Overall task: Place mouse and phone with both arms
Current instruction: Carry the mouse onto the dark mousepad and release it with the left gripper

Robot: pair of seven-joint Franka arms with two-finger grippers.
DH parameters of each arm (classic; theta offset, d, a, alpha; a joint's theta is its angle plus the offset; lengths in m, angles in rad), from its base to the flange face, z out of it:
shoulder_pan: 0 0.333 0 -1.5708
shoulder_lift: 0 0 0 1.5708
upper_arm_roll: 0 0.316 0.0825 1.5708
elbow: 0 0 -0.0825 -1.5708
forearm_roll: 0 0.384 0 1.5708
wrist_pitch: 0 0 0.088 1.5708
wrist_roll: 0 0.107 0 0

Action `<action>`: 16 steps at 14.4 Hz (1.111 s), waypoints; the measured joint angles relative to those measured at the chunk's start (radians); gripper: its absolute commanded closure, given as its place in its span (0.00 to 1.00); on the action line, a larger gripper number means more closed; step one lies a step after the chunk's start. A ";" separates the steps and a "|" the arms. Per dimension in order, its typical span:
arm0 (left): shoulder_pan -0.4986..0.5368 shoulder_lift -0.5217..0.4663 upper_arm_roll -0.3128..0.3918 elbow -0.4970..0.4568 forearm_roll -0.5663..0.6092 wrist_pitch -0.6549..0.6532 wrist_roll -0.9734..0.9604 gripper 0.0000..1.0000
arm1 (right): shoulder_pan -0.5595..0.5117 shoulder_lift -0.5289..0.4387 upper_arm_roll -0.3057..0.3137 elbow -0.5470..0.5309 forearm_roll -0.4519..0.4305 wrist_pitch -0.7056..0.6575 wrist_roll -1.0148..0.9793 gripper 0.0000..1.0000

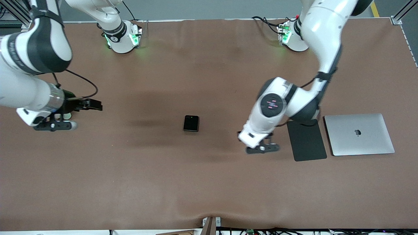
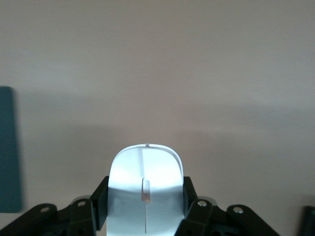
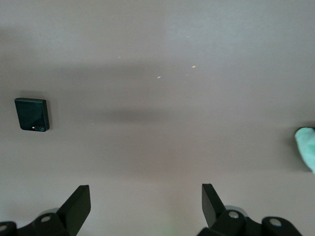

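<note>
1. A wide brown table [image 1: 130,182] fills the scene, with my two bases glowing green along the edge farthest from the front camera

2. My left gripper [image 2: 145,206] is well above the table, near the middle toward my left arm's end, just beside the dark grey pad [image 1: 306,141]; its fingers [image 2: 98,201] are clamped on the mouse [image 2: 145,182]

3. In my left wrist view the mouse is white and glossy, with a thin centre line, its rounded end poking out past the fingertips; it is clear of the table

4. The phone [image 1: 191,123] lies flat near the centre of the table, black and nearly square, well apart from both of my grippers; in my right wrist view it lies off to one side

5. My right gripper [image 3: 146,204] waits over the table near my right arm's end, its fingers [image 3: 78,202] spread wide apart with nothing between them

6. The pad lies flat toward my left arm's end of the table, and a closed silver laptop [image 1: 359,134] lies just beside it, closer to that end edge, with a narrow strip of table between them
</note>
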 measured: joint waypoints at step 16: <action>0.557 -0.028 -0.140 -0.370 0.125 0.246 0.346 0.56 | 0.343 0.190 0.001 -0.004 0.071 0.298 0.371 0.00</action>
